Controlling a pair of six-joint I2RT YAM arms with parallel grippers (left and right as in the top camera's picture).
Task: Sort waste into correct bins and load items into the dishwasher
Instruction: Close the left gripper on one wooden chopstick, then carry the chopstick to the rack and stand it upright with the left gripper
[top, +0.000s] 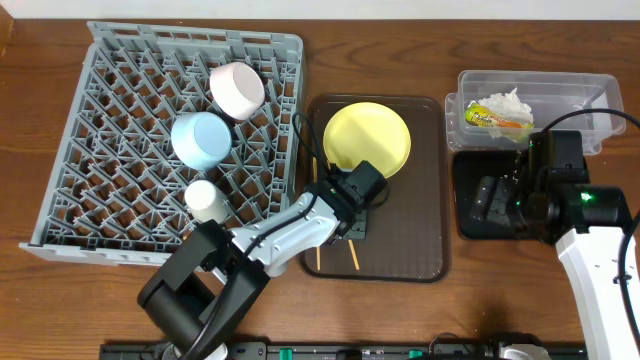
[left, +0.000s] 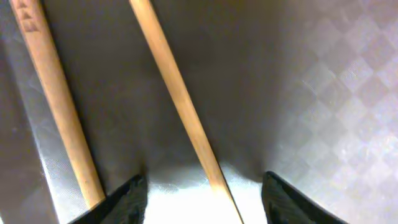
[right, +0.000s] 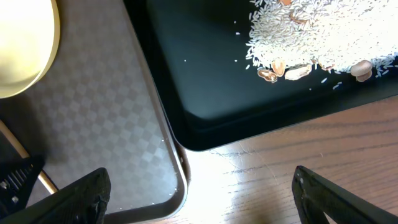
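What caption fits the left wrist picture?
Open left gripper straddles one wooden chopstick on the brown tray, second chopstick beside.

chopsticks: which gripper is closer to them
Left. The left gripper is right over the chopsticks on the brown serving tray, open fingers astride one stick. The right gripper, also open, is off by the black tray's corner, beyond the serving tray's edge.

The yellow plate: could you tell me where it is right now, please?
In the overhead view the yellow plate lies at the far end of the dark-brown serving tray, right of the grey dish rack, just beyond the left gripper.
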